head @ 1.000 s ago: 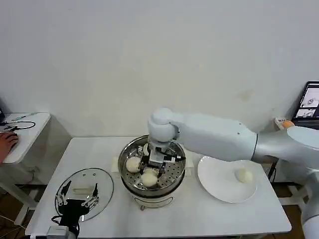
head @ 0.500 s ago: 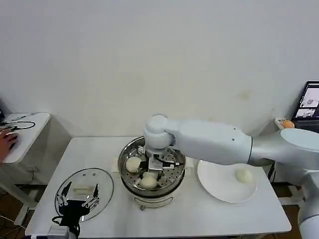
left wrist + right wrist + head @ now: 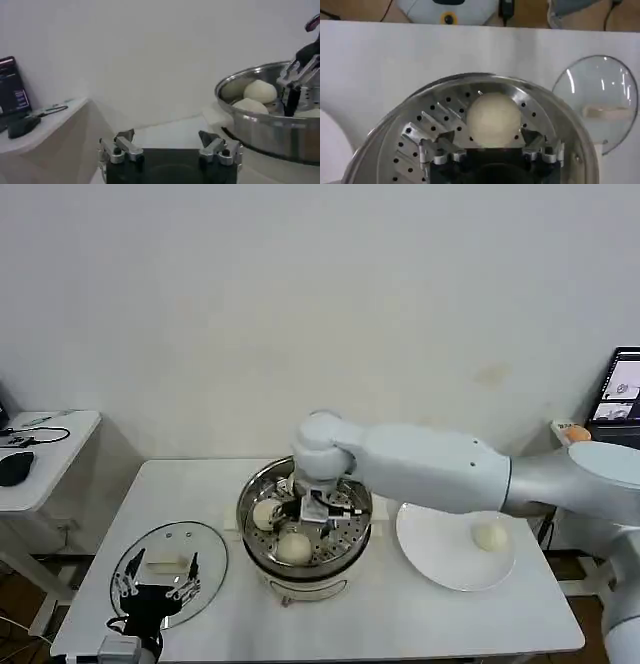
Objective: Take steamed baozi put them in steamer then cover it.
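Left hand (image 3: 155,588) hovers at the near-left corner of the worktop (image 3: 400,609), fingers spread apart, nothing in it, directly over the near edge of the cover (image 3: 170,569). Cover lies flat on the worktop left of the steamer (image 3: 305,529), cream handle (image 3: 166,564) up, close beside the pot. Steamer sits mid-worktop on its white base; two baozi in plain sight on the perforated tray, one at the near side (image 3: 293,548), one at the left (image 3: 265,513). Right hand (image 3: 316,509) is down inside the steamer, fingers apart; wrist view shows a baozi (image 3: 493,120) on the tray between the open fingertips, no clamping visible. Right of the steamer, white plate (image 3: 440,559) carries one last baozi (image 3: 489,536). Behind: plain white wall (image 3: 300,304).
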You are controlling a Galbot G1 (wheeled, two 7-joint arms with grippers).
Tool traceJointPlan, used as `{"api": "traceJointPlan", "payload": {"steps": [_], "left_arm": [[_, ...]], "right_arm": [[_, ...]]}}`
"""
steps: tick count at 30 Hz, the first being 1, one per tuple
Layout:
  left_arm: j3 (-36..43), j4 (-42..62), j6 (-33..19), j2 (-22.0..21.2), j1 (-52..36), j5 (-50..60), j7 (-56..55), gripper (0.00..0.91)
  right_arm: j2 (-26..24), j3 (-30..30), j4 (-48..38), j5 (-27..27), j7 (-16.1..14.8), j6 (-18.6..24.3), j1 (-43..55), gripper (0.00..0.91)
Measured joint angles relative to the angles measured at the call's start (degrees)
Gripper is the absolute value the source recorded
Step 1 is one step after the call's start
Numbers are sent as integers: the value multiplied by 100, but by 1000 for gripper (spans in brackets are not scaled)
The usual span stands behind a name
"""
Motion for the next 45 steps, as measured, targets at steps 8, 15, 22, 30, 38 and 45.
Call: {"api": "traceJointPlan", "payload": {"steps": [8, 15, 22, 30, 38, 45], "left_arm": [[68, -12, 9, 51, -5, 12, 27, 907], [135, -25, 30, 140, -47, -7, 74, 907], [229, -16, 36, 191, -108, -46, 73, 907], [312, 37, 30, 188, -112, -39, 54, 907], [279, 56, 28, 193, -69, -26, 50, 907], [236, 110, 34, 209, -67, -4, 55, 907]], "right_arm": [[-721, 345, 193, 315, 240, -393, 344, 907], [-1748, 513, 428, 1106, 366, -1144, 435, 907], [-2882, 538, 539, 1710, 373, -2266, 391, 907], [-3735, 663, 471, 1661, 310, -3071, 33, 907], [-4010, 1137, 61, 1186, 202, -3279, -819, 907], [-3934, 1644, -472, 612, 266, -3273, -1645, 907]]}}
